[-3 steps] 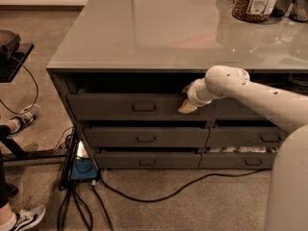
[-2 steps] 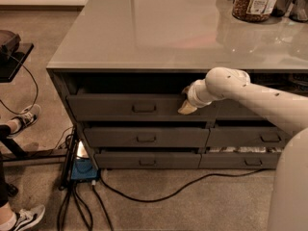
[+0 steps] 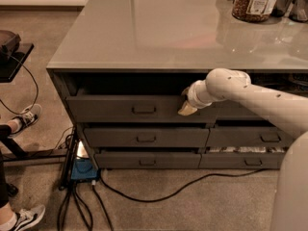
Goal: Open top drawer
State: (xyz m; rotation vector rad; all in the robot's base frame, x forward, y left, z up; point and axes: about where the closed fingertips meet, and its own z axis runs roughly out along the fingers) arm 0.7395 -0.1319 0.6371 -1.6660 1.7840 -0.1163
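Observation:
The top drawer [image 3: 110,108] is a wide dark grey drawer under the grey countertop [image 3: 168,28], with a small bar handle [image 3: 144,109] at its middle. It stands pulled out a little, with a dark gap above its front. My gripper [image 3: 185,107] is at the right end of the drawer front, at its top edge, on the end of my white arm [image 3: 250,97] that reaches in from the right.
Shorter grey drawers [image 3: 144,137] sit below and to the right. A jar [image 3: 254,1] stands on the countertop at the back right. Cables and a blue box [image 3: 84,170] lie on the carpet at the left. A person's shoes [image 3: 29,119] are at the far left.

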